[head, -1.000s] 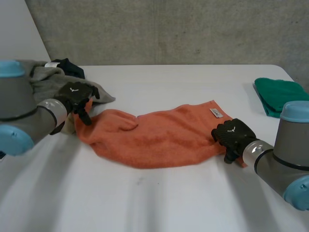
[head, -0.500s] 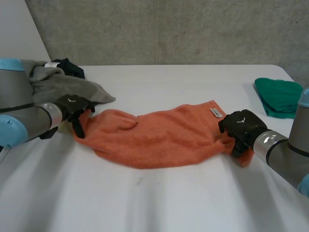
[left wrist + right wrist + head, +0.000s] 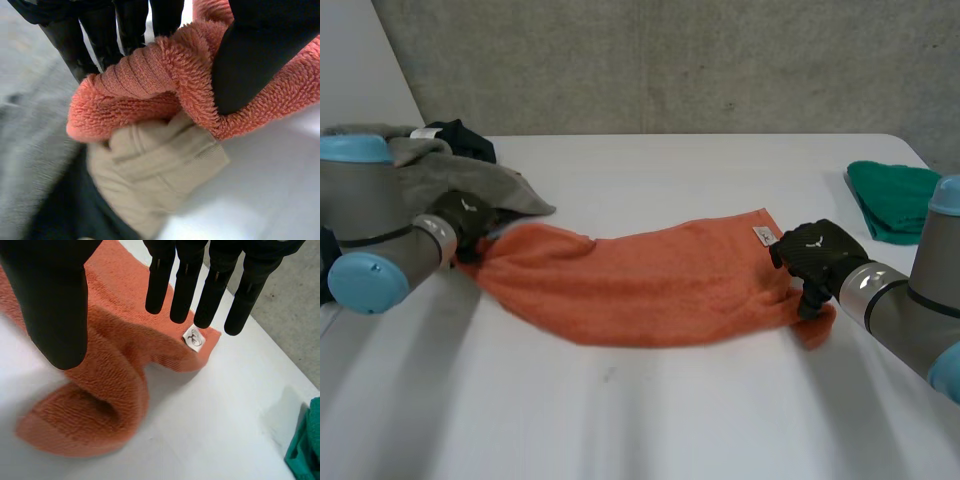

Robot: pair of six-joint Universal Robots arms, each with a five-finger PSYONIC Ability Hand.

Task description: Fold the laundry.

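Note:
An orange towel (image 3: 650,280) lies crumpled lengthwise across the middle of the table. My left hand (image 3: 465,215) is at its left end. In the left wrist view the thumb (image 3: 250,65) and fingers (image 3: 100,35) pinch a rolled fold of the towel (image 3: 150,75) between them. My right hand (image 3: 815,250) hovers over the towel's right end, near the white label (image 3: 764,235). In the right wrist view its fingers (image 3: 185,285) hang straight and apart from the thumb, above the bunched towel (image 3: 115,360) and label (image 3: 194,338), holding nothing.
A pile of grey clothes (image 3: 450,175) with a dark garment (image 3: 465,140) lies at the back left, right behind my left hand. A beige cloth (image 3: 155,170) sits under the towel's pinched end. A folded green cloth (image 3: 895,195) lies at the table's right edge.
My left hand has closed on the towel's left end and drawn it slightly left. My right hand has shifted a little along the towel's right end.

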